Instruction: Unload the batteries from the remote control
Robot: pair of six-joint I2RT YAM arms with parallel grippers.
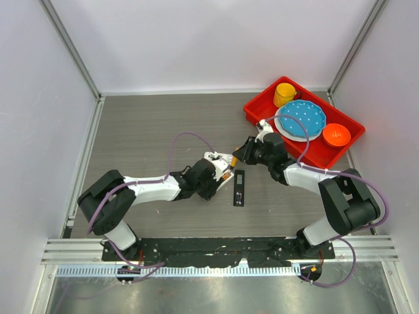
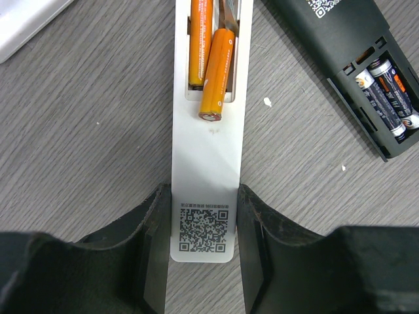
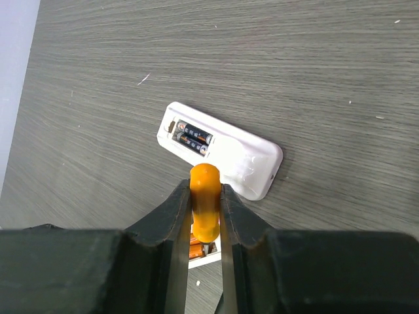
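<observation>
"Batteries point(image 2: 216, 72) first: where were they?"

"Two orange batteries sat in the open bay of the slim white remote point(image 2: 206, 163). One lay flat in its slot. The other was tilted, its near end lifted over the bay's lip."

"And the grippers?"

"The left gripper point(image 2: 204, 196) was clamped on that remote's long edges, at the end with the printed code. The right gripper point(image 3: 205, 190) was closed tight on the orange handle of a screwdriver point(image 3: 205, 216). Its thin blade reached into the far end of the bay (only a sliver of it showed from the left wrist)."

"So which step?"

"Prying, I judged. One battery was half out and neither was unloaded yet."

"Next move?"

"Probably a little more lever under the tilted one until it rolled clear onto the table point(image 2: 85, 131), with the left gripper holding firm so the remote did not skid. Then the flat one. A black remote point(image 2: 340, 39) just beside it held dark batteries point(image 2: 386, 91) in its open bay, and so did another white remote point(image 3: 229, 154) farther off."
</observation>
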